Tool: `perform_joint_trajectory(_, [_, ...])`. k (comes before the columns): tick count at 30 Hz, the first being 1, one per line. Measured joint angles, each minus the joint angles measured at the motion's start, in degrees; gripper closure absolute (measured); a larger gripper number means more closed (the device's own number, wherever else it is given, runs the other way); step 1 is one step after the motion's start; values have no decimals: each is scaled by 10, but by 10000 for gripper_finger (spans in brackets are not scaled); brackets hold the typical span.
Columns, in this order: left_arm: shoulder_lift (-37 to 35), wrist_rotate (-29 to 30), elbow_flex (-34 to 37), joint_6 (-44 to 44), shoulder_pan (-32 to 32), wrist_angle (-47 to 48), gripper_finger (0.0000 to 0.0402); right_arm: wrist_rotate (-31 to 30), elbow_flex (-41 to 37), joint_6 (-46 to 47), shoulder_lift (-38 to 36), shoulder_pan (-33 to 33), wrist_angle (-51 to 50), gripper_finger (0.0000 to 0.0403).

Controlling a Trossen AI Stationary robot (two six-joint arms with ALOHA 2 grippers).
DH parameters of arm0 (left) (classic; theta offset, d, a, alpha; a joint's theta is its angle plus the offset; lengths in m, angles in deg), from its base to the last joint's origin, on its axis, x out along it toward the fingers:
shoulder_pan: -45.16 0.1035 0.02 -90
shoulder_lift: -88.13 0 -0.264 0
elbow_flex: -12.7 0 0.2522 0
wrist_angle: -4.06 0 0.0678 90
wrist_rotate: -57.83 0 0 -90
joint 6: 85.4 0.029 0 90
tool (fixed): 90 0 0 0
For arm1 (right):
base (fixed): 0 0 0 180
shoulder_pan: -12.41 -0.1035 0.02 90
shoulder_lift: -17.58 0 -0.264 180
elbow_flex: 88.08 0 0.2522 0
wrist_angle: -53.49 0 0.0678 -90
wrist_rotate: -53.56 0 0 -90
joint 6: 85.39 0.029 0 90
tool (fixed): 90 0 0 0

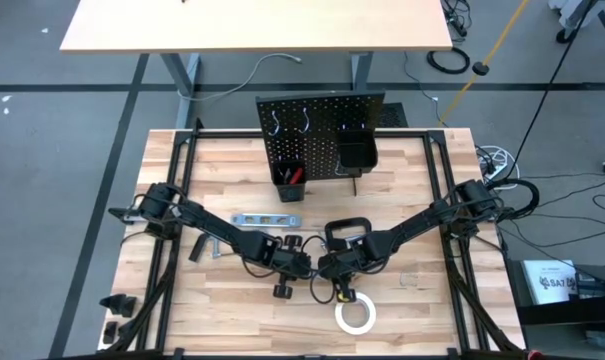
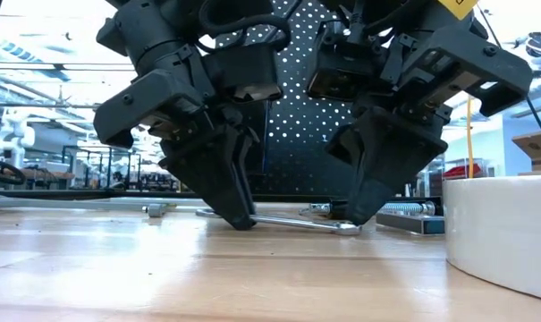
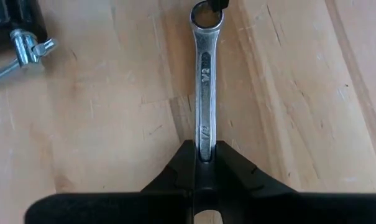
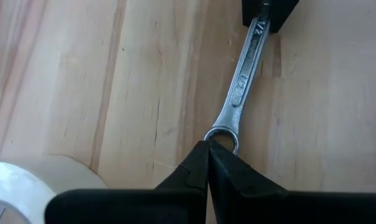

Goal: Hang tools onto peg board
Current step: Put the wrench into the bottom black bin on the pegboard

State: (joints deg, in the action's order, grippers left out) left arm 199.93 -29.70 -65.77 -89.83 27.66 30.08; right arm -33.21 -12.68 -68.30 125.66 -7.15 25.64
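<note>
1. Silver wrench point(image 3: 204, 93) lies flat on the tan wooden tabletop point(image 1: 422, 200), mid-front, well in front of the peg board point(image 1: 320, 135). Only the wrist views show the grips: left gripper point(image 3: 204, 155) is closed on the shaft end; right gripper point(image 4: 207, 146) is pinched shut on the ring end.
2. Low view shows what the overhead cannot: both grippers' fingertips down at the tabletop, wrench point(image 2: 297, 222) spanning between them.
3. High view gives the layout: silver level point(image 1: 265, 219) behind the left arm, black C-clamp point(image 1: 346, 234) just behind the right gripper point(image 1: 334, 268), white tape roll point(image 1: 356, 315) close in front.
4. Bare wood remains toward the right edge.
5. Beyond the table: grey floor, a second tan table, cables.
</note>
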Motion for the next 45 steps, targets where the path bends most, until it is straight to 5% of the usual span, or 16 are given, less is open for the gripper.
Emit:
perform_joint_trajectory(16, [-6, 19, -4, 5, -7, 10, 368, -65, -1, 19, -104, -36, -58, 338])
perform_joint_trajectory(35, [-180, 197, -4, 7, -58, 110, 368, -278, 0, 61, -199, -90, -124, 344])
perform_joint_trajectory(45, [-239, 316, -4, 65, -120, 115, 368, -326, 1, 17, -206, -113, -20, 344])
